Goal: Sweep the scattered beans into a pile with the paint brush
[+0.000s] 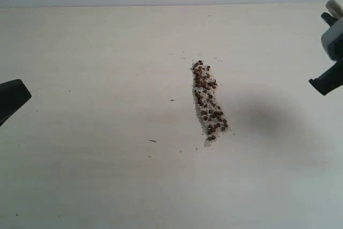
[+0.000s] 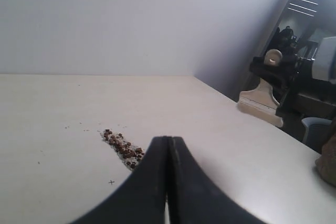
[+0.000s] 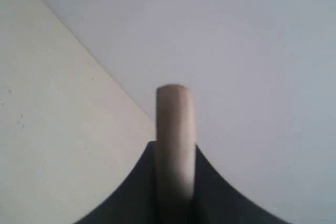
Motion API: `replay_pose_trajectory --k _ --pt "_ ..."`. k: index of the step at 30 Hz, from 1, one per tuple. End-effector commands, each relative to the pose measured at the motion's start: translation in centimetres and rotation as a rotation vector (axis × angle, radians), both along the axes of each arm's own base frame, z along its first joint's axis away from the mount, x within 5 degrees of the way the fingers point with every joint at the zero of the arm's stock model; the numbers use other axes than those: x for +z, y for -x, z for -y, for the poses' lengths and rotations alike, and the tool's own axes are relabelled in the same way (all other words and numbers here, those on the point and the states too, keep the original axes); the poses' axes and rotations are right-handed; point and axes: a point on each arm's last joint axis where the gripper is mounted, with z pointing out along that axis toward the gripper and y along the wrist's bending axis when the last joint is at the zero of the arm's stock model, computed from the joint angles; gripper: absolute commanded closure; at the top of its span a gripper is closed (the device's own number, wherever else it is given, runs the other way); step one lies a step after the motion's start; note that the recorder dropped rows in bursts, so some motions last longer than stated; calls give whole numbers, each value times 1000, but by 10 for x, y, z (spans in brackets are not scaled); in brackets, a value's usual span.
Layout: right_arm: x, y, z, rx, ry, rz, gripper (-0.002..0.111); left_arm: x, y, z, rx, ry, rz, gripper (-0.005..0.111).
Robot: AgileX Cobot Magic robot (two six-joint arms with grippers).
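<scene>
The beans (image 1: 208, 100) lie in a narrow elongated heap mixed with white grains at the table's middle; the left wrist view shows the beans (image 2: 123, 148) just beyond my fingertips. At the table's left edge my left gripper (image 1: 21, 97) is shut and empty, well away from them, its jaws (image 2: 169, 140) pressed together. My right gripper (image 1: 328, 73) hangs above the far right edge, shut on the paint brush (image 1: 334, 7) by its cream handle (image 3: 173, 124). From the left wrist the brush (image 2: 258, 99) appears raised off the table, well to the side of the beans.
A few stray specks and a small cross mark (image 1: 172, 100) dot the pale tabletop (image 1: 96, 52). The right arm's shadow (image 1: 268, 116) falls beside the heap. A grey wall runs along the table's far edge.
</scene>
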Motion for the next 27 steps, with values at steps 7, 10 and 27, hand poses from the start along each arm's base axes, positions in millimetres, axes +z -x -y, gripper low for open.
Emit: replay_pose_trajectory --k 7,10,27 --pt "9 -21 -23 337 -381 -42 108 0 1 0 0 13 1 107" --pt "13 -12 -30 502 -461 -68 108 0 1 0 0 13 1 107" --pt "-9 16 -37 901 -397 -342 108 0 1 0 0 13 1 107"
